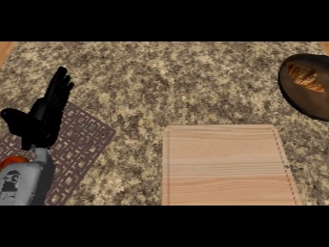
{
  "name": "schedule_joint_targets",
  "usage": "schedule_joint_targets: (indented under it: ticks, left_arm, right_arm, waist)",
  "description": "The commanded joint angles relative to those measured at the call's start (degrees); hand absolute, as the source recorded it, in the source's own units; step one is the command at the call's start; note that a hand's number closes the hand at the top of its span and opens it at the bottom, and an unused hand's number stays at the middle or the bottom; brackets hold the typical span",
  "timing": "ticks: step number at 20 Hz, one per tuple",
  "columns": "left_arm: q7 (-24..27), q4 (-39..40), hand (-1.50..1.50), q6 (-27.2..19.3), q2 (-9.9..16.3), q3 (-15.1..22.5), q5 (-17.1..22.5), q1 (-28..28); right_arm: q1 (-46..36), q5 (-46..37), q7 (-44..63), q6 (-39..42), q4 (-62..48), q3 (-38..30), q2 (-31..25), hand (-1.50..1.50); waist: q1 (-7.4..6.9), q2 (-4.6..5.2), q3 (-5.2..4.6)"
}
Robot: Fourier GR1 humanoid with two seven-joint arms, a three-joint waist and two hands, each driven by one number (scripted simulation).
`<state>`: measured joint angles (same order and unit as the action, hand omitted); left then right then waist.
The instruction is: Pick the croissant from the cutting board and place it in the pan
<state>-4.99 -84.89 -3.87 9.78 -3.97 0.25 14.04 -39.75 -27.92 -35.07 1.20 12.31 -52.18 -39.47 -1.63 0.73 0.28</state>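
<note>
— So, where is the golden-brown croissant (307,77)?

— It lies in the dark round pan (304,103), at the far right edge of the speckled granite worktop (181,82). It sits in the pan's far part, though I can't quite tell whether it touches the rim.

— And the pale wooden cutting board (227,166)?

— Bare, at the near edge, right of middle.

— Your hands?

— My black left hand (44,116) rests open, fingers straight and pointing away, thumb out to the left, over the brown woven mat (81,144) by the near left corner. It holds nothing. My right hand isn't showing.
</note>
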Motion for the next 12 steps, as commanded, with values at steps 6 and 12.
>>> schedule_joint_targets:
  ticks: [6,12]
  left_arm:
    - [1.97,0.85,0.00,-0.56,0.08,-1.60,-0.30,-1.93]
    - [-0.02,-0.15,0.00,-0.09,1.48,-2.49,-0.33,-2.39]
  right_arm:
    - [11.38,7.12,-8.25,19.02,4.80,-0.52,-2.75,-1.50]
    - [20.77,11.60,-6.60,23.35,15.90,-0.12,-0.22,-1.50]
  waist:
    - [2.73,-1.10,-0.39]
    - [3.24,-1.34,-0.51]
